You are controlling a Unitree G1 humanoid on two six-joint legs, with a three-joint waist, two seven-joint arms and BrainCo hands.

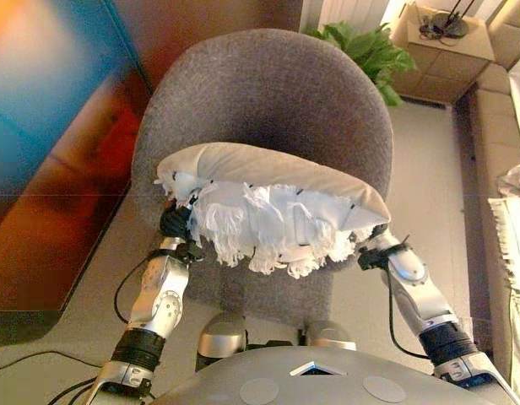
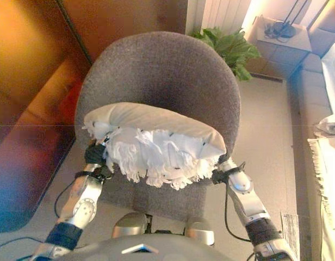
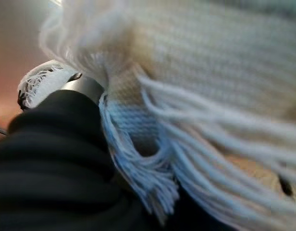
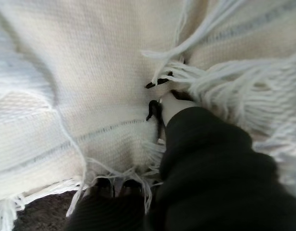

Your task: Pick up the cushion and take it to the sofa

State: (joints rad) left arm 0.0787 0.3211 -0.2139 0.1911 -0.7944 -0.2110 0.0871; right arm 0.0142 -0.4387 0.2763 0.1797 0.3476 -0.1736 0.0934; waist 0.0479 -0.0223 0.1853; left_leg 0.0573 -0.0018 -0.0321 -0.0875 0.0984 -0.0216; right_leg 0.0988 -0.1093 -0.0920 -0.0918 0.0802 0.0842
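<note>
A cream cushion (image 1: 268, 181) with long white fringes (image 1: 268, 232) is held up between my two hands, above the seat of a grey upholstered chair (image 1: 268, 93). My left hand (image 1: 174, 222) presses against the cushion's left end, and its dark cover (image 3: 56, 144) is buried in the fringe. My right hand (image 1: 374, 240) is at the cushion's right end and lies mostly under the fabric (image 4: 90, 72). The beige bed (image 1: 496, 126) runs along the right edge of the eye views.
The grey chair stands directly in front of me. A dark, glossy cabinet or screen (image 1: 49, 152) lines the left side. A green plant (image 1: 370, 46) and a light side table (image 1: 441, 38) stand at the far right. A white fringed throw (image 1: 509, 219) lies on the bed.
</note>
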